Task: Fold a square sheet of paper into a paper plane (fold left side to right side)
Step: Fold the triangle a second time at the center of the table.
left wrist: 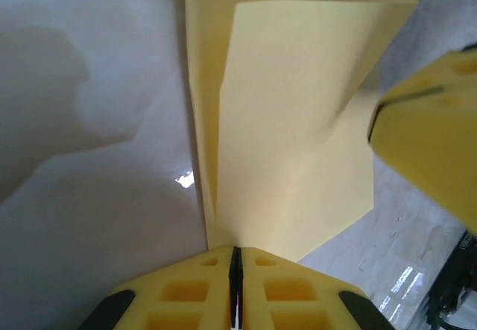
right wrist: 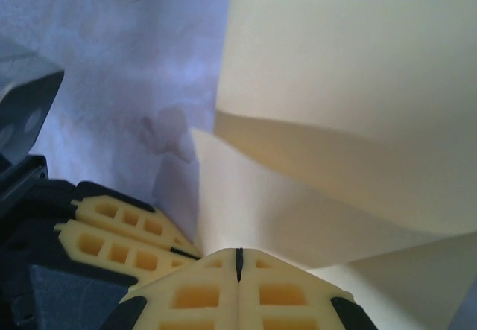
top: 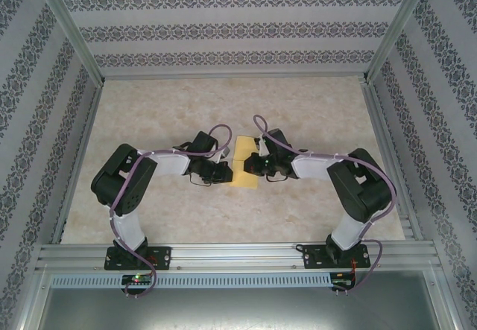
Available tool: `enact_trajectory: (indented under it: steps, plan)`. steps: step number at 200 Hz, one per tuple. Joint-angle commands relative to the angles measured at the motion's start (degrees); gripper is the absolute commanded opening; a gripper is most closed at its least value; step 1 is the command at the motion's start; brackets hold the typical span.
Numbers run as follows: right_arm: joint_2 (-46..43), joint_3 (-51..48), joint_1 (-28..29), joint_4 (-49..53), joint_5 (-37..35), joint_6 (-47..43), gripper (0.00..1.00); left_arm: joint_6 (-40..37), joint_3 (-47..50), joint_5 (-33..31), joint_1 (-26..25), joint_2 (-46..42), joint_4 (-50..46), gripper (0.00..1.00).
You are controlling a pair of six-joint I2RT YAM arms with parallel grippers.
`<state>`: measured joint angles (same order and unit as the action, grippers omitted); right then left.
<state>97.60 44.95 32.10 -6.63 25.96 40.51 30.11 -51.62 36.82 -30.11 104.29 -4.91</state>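
The square sheet of paper (top: pixel 244 160) is pale yellow and lies mid-table between my two arms, partly folded, with one flap raised over the rest. In the left wrist view the sheet of paper (left wrist: pixel 291 114) narrows down into my left gripper (left wrist: pixel 235 249), which is shut on its near edge. My right gripper (right wrist: pixel 238 254) is shut too, and the sheet of paper (right wrist: pixel 350 106) runs into its tips in curved layers. Its yellow fingers (left wrist: pixel 428 132) reach in past the sheet's right edge. The left gripper's fingers (right wrist: pixel 123 233) show at lower left of the right wrist view. No finished paper plane shape is in view.
The beige marbled table top (top: pixel 223 106) is walled by patterned panels and an aluminium frame (top: pixel 231 254) along the near edge. Both arms bend inward, so their wrists crowd the middle around the sheet. Purple cables (top: pixel 223 130) loop over the wrists.
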Motion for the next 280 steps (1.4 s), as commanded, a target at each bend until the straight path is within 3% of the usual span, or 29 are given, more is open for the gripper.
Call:
enact_trajectory:
  steps: [1,124,280]
  plan:
    - [-1.4,-2.3,2.8,-2.8,-3.9,0.3,0.0,-0.1,0.9,-6.0,-2.3,1.0,-6.0,0.13]
    - [3.1,-0.1,6.1,-3.0,-8.1,-2.2,0.0,-0.8,-2.0,-10.3,-4.1,2.0,-11.0,0.12]
    - [3.3,1.4,0.6,1.9,-9.2,-6.0,0.0,-1.4,-2.0,-11.4,-4.1,3.9,-12.6,0.12]
